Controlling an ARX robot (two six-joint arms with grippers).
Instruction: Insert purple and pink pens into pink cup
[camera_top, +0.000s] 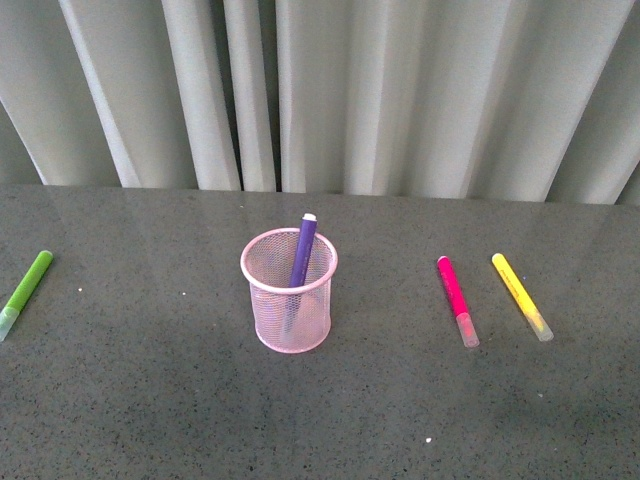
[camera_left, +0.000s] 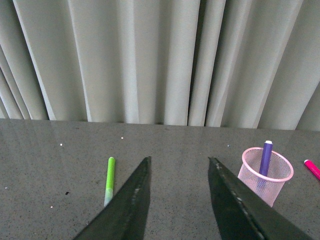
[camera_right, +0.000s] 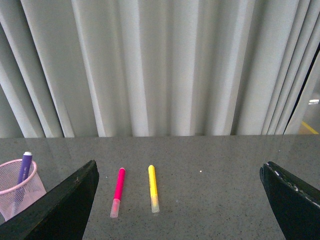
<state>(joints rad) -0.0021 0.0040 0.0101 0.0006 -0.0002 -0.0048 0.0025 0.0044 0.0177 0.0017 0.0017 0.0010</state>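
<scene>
Grey tabletop (camera_top: 150, 400), purple pen (camera_top: 302, 250) in pink cup (camera_top: 290, 330) — pink pen (camera_top: 455, 295) outside, left gripper (camera_left: 179, 159) parted, right gripper (camera_right: 180, 165) wide.

A staged test corner with office props: a dark grey speckled desk (camera_top: 150, 400) backed by a pale pleated curtain (camera_top: 400, 90) that closes off the room, carrying stationery, a pink mesh cup (camera_top: 290, 310) and a yellow marker (camera_top: 521, 296)

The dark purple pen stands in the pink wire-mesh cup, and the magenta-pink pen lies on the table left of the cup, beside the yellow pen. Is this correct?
Not quite: the front view shows the magenta-pink marker pen lying right of the pink wire-mesh cup, not left. The rest holds.
</scene>
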